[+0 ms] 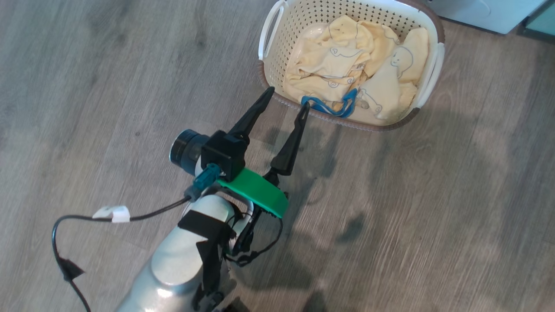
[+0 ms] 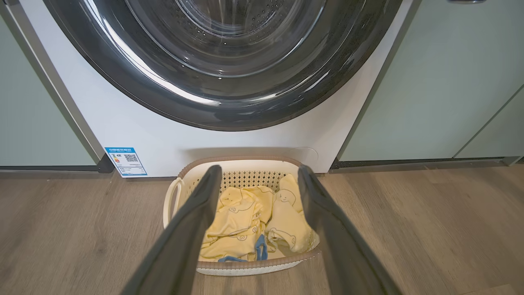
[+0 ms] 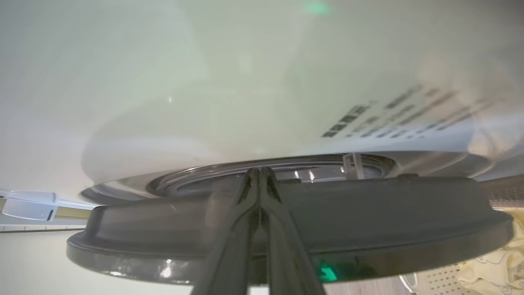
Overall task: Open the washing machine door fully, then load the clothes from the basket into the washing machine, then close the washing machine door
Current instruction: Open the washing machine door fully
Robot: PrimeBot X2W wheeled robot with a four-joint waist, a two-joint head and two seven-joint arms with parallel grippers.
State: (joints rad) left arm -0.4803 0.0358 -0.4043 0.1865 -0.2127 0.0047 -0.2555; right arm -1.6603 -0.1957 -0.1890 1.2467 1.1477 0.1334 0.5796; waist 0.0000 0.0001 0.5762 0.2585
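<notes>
Left gripper, fingers wide apart and empty, just short of basket on floor before washer. Clothes heaped inside: light, limp, probably best pinched at a raised fold. Added by right wrist view: right gripper, fingers pressed together on nothing, tips near door rim.

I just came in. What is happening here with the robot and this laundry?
Its left gripper hangs open just before the basket on the floor, where the yellow clothes lie, none picked up. Its right gripper is shut, fingertips at the dark rim of the washing machine door. Whether that door is open, I cannot tell.
</notes>
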